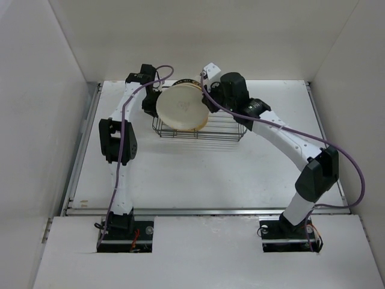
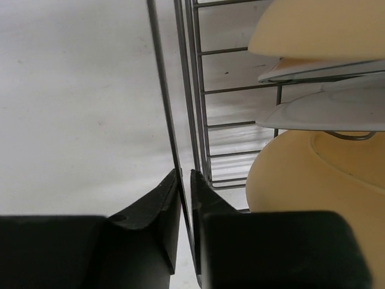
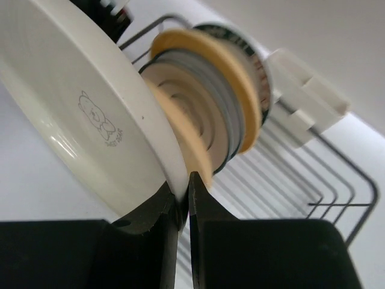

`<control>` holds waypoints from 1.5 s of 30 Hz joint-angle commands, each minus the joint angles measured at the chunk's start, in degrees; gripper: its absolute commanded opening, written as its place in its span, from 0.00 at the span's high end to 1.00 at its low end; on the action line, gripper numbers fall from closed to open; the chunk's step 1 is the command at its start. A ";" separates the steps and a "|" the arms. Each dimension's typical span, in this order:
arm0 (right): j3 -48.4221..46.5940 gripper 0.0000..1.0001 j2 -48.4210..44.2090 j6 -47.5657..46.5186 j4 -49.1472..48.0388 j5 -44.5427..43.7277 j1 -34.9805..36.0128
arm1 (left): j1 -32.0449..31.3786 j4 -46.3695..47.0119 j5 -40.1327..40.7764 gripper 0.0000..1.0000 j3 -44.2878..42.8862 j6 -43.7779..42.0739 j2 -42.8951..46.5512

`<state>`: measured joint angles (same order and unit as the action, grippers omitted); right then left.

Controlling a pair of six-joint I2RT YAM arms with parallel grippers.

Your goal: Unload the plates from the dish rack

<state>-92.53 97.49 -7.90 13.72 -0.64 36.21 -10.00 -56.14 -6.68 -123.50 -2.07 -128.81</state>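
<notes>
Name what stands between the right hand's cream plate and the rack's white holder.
More plates stand on edge in the rack behind the cream plate, shown by the right wrist view.

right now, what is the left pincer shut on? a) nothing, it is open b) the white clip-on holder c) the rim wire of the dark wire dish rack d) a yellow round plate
c: the left wrist view shows the left pincer closed on a rim wire of the dark wire dish rack.
</notes>
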 commanded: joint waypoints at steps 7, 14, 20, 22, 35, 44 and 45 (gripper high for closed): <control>10.78 1.00 -4.77 4.73 18.01 31.40 -0.26 | -0.37 7.79 -1.58 0.66 6.86 -3.47 10.85; 19.84 1.00 0.76 10.53 16.53 28.60 2.20 | -0.90 10.35 -2.73 0.50 6.87 -11.63 15.79; 22.83 0.94 2.79 15.20 11.25 20.70 2.73 | -2.65 9.83 -7.29 0.44 8.54 -20.51 18.07; 23.36 0.90 4.37 16.33 11.25 19.63 2.73 | -3.27 9.30 -8.35 0.32 9.06 -23.85 18.07; 23.36 0.55 0.08 16.87 11.25 15.94 2.73 | -8.80 9.83 -4.93 0.38 7.31 -27.64 13.95; 20.82 0.16 -10.03 16.87 13.79 10.33 2.73 | -9.34 7.09 -0.62 1.00 2.74 -25.36 10.68; 20.20 0.10 -11.52 16.87 13.79 9.18 2.73 | -9.34 7.10 -0.62 1.00 3.26 -25.36 11.21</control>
<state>-69.08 89.97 8.84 27.99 12.21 38.72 -18.61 -46.00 -6.20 -118.26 -31.29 -119.39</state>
